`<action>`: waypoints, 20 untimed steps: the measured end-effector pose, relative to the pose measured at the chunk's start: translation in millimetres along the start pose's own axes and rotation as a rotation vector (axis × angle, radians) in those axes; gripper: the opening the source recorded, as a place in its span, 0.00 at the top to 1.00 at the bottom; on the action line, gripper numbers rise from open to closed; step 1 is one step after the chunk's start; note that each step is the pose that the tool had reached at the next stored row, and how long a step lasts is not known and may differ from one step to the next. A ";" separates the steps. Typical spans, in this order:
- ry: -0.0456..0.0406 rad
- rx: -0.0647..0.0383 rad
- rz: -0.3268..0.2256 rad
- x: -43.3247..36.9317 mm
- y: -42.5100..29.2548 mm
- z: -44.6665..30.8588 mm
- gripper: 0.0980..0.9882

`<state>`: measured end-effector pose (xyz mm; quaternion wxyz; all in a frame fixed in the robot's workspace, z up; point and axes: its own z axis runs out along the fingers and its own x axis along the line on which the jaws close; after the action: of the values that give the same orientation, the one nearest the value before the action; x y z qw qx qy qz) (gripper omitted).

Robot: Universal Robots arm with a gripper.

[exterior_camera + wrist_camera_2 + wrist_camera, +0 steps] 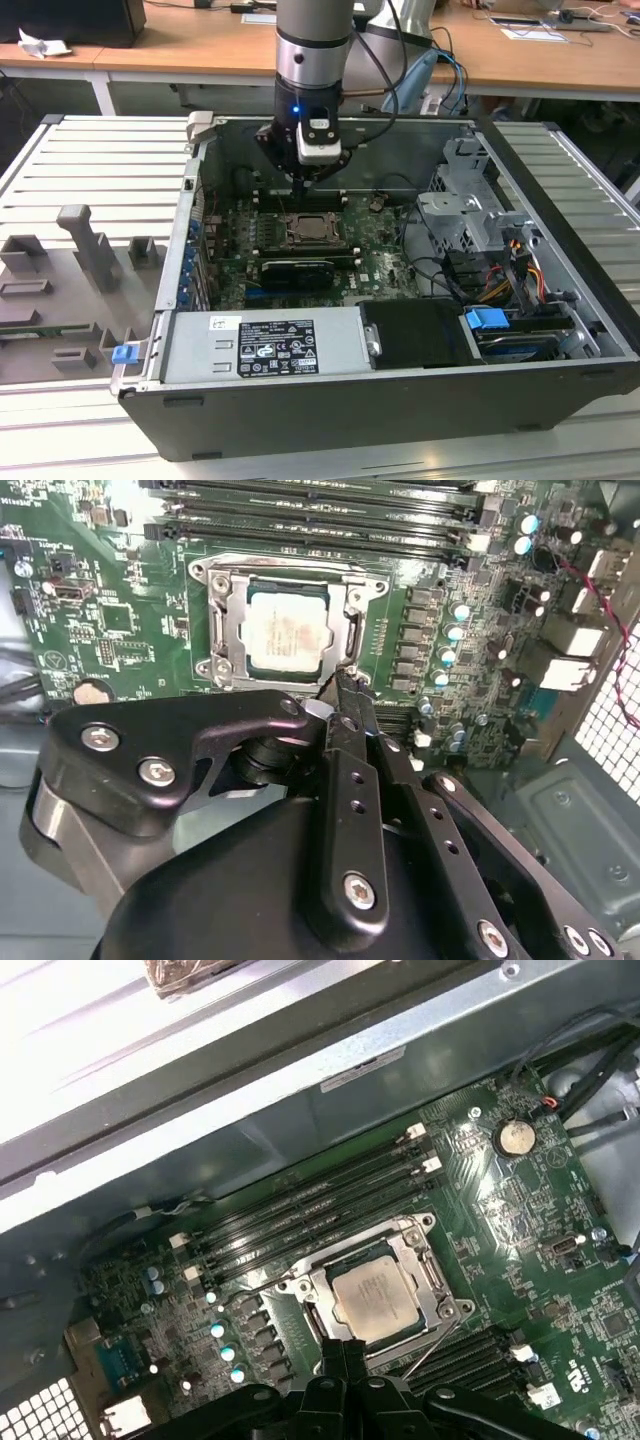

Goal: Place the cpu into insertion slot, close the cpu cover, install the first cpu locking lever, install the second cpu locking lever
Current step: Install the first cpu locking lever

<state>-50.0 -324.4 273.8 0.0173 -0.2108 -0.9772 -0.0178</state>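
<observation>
Black gripper (345,692): fingertips pinched together, nothing seen between them; tip at the socket's edge.
Cpu (287,630): seated in insertion slot (300,568).
Cpu cover (232,620): down over chip.
Lever (432,1342): wire rod looks unlatched, so levers judged still to do.
Room: memory slots (310,525) close on far side; case wall (400,150) well apart.

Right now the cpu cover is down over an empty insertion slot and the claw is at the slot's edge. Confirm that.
Wrong on one count: the insertion slot is not empty. In the second wrist view the cpu lies in it, its pale metal top showing through the cut-out of the cpu cover. The cover is down, and the claw is at the slot's edge.
</observation>
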 end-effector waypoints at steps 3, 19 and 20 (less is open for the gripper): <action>0.0011 0.002 -0.043 0.0 0.0 0.0 0.99; 0.0066 0.010 -0.239 0.0 -0.1 0.0 0.99; 0.0068 0.010 -0.245 0.0 -0.1 0.0 0.99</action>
<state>-50.0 -324.5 273.7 0.0194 -0.0898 -0.9957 -0.0156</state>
